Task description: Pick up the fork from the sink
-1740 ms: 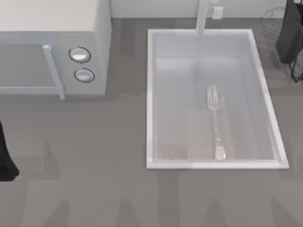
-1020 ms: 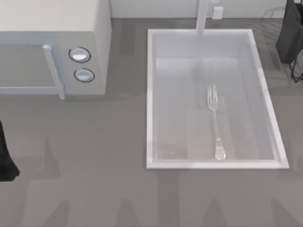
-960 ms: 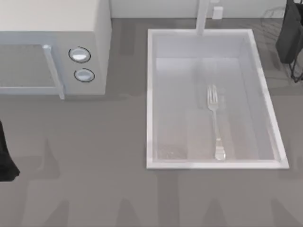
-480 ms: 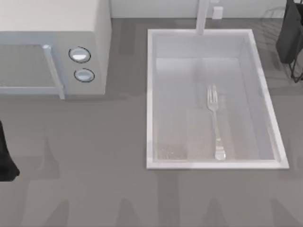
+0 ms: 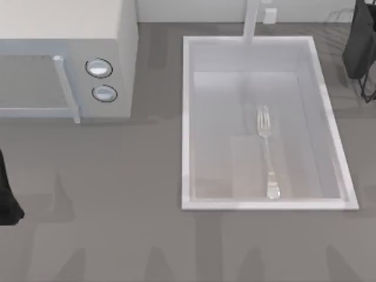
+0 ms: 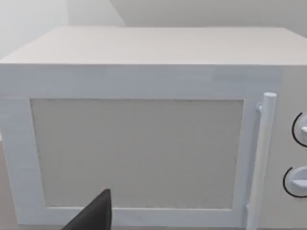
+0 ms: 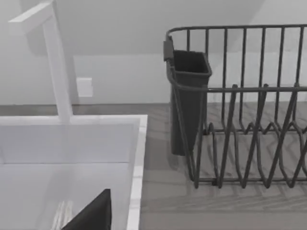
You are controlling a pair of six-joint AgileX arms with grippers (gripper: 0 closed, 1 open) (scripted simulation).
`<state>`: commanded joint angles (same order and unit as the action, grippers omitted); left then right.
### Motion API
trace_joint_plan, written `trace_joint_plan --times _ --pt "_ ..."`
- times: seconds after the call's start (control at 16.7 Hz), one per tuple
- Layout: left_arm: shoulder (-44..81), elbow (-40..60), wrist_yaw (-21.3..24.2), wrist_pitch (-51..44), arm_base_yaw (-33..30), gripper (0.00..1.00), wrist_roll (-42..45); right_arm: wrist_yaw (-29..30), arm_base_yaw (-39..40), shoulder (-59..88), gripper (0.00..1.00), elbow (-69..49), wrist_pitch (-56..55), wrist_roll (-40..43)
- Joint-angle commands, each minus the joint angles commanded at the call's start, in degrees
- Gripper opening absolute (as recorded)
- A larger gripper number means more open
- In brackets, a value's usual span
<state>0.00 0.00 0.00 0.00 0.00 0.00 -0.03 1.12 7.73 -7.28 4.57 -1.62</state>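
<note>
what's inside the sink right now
Only the fork, lying flat on the bottom of the sink, tines toward the faucet, handle toward the near rim. Nothing covers it; the rest of the basin floor is bare.

Overhead view; wrist views low, close

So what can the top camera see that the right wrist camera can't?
The top view alone shows the microwave with its two knobs, and the fork lying whole on the sink bottom, tines toward the faucet. The right wrist view alone shows the dark wire dish rack with its cutlery cup up close. Both show the sink and the white faucet.
</note>
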Motion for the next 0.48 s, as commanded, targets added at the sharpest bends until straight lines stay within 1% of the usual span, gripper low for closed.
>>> trace_joint_plan --times 0.24,0.48 --pt "0.00 0.00 0.00 0.00 0.00 1.00 0.00 -0.04 2.11 15.01 1.00 -13.72 8.49 -2.91" --pt "0.00 0.00 0.00 0.00 0.00 1.00 0.00 -0.06 5.00 35.96 1.00 -32.46 19.94 -6.53"
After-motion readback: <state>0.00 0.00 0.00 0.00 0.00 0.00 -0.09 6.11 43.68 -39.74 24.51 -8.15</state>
